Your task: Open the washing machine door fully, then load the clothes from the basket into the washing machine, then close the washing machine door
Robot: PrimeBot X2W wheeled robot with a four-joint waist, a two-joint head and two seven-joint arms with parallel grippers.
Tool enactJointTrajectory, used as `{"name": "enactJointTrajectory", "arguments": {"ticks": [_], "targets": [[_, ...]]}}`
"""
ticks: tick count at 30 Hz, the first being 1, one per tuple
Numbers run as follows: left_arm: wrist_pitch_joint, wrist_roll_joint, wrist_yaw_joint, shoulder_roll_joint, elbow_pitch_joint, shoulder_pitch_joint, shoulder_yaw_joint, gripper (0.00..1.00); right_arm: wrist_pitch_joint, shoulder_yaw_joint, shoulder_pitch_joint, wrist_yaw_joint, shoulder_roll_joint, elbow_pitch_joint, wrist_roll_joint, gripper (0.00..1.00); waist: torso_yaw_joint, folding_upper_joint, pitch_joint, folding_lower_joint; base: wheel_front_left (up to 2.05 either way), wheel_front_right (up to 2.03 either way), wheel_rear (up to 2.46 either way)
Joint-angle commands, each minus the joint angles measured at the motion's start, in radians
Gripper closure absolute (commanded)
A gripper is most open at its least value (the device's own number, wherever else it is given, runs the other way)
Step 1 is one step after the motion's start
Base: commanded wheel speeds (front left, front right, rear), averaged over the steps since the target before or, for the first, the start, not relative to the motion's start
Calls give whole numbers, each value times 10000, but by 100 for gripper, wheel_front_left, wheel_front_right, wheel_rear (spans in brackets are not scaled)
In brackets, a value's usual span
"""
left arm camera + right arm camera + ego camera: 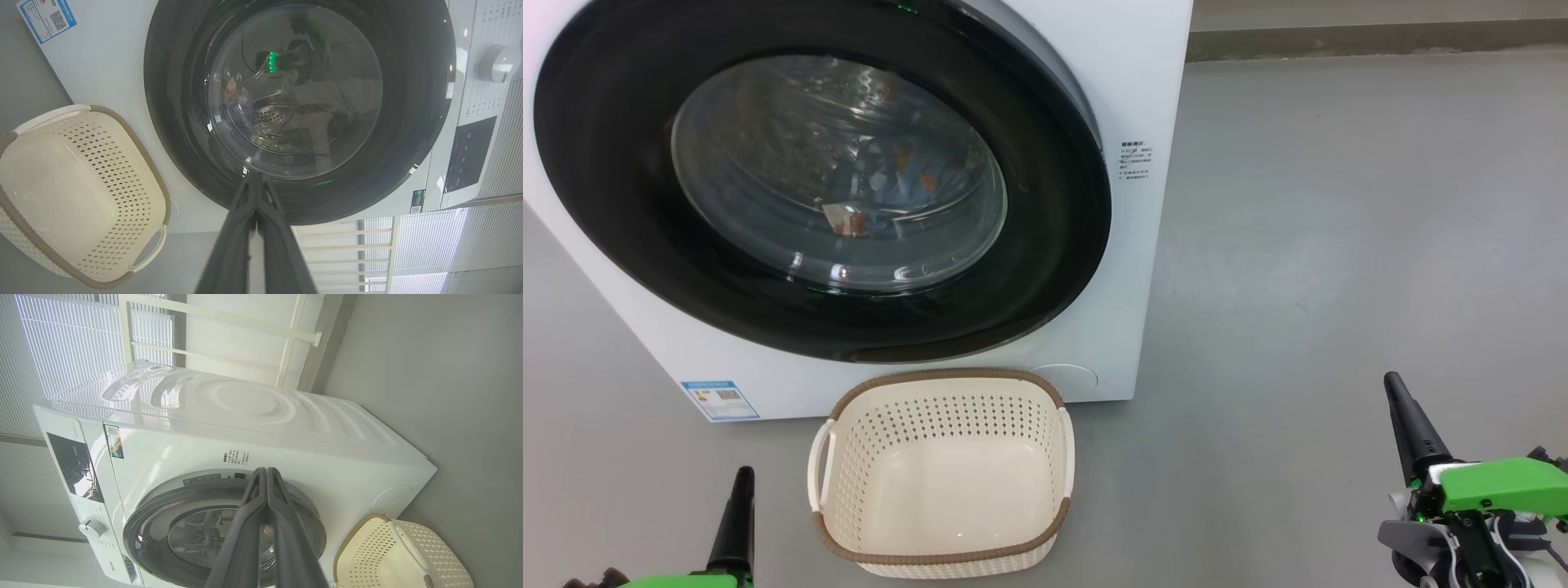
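Note:
The white washing machine point(1143, 98) stands ahead with its round black door point(621, 212) shut flat against the front. Through the door's glass the light-blue clothes point(907, 184) with orange print lie inside the drum. On the floor in front sits the cream perforated basket point(947, 408), with nothing in it. My left gripper point(742, 474) is shut at the lower left, just left of the basket. My right gripper point(1392, 380) is shut at the lower right, well clear of the machine. In the wrist views each pair of fingers, left point(256, 176) and right point(266, 470), is pressed together and holds nothing.
Grey floor point(1339, 245) spreads to the right of the machine. A blue label sticker point(719, 400) marks its lower left corner. The control panel and dial point(496, 63) sit along the machine's top. A white railing and window blinds point(73, 339) stand behind it.

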Motion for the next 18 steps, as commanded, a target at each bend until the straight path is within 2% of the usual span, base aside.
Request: {"name": "enactJointTrajectory", "arguments": {"ticks": [1,14,18], "targets": [[97,-311,-22,112,-322,-461,332,100,93,62,-47,2,-58,-332,386,100,4,0,-11,0,0,0,0],[449,-1598,-24,52,-396,-523,413,100,444,-135,-22,2,30,-401,1509,100,29,0,-93,-1,0,0,0],[469,-1669,-24,49,-401,-527,418,100,466,-150,-21,2,38,-405,1567,100,30,0,-98,-1,0,0,0]]}}
